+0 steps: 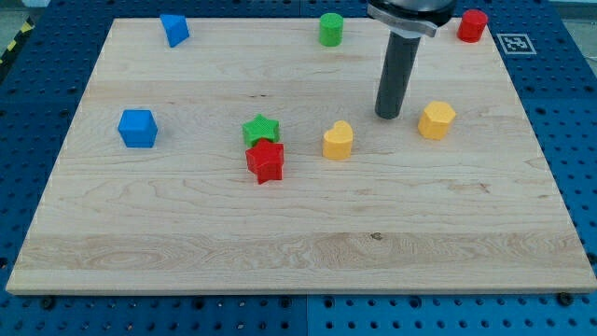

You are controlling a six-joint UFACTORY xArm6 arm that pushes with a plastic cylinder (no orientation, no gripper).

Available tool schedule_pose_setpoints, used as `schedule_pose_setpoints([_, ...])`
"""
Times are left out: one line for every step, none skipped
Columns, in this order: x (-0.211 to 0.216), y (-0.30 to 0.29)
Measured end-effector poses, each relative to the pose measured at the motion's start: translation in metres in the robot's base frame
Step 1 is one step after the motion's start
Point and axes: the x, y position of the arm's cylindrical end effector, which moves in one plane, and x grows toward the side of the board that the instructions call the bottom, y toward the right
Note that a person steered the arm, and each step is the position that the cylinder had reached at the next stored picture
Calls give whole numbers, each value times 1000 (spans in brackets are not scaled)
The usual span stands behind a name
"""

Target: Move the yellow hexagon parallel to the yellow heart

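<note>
Fingers do not exist on this arm, so nothing opens, closes or grips; it ends in a straight dark rod, and my tip (388,116) rests on the wooden board (298,252) in the right half of the view.

Nearest the view's bottom, the front of the board shows plain wood grain with a small dark knot. Above that, left of centre, sits the red star (265,161), with the green star (261,130) touching it from just behind. Near the view's left edge of the board lies the blue cube (137,128), well apart from the stars.

To the right of the stars stands the yellow heart (338,140). Farther right, at a slightly higher level in the view, is the yellow hexagon (437,119). My tip stands between these two yellow blocks, a little above the line joining them, closer to the hexagon but touching neither.

Along the far edge, the blue block (173,29), roughly triangular, sits toward the view's top left, the green cylinder (330,29) near the top middle, and the red cylinder (472,25) at the top right, just beside the rod's upper mount.
</note>
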Motion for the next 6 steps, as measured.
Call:
schedule_pose_setpoints([0, 10])
schedule_pose_setpoints([0, 17])
schedule_pose_setpoints([0, 19])
schedule_pose_setpoints([0, 19])
schedule_pose_setpoints([3, 19])
schedule_pose_setpoints([4, 19])
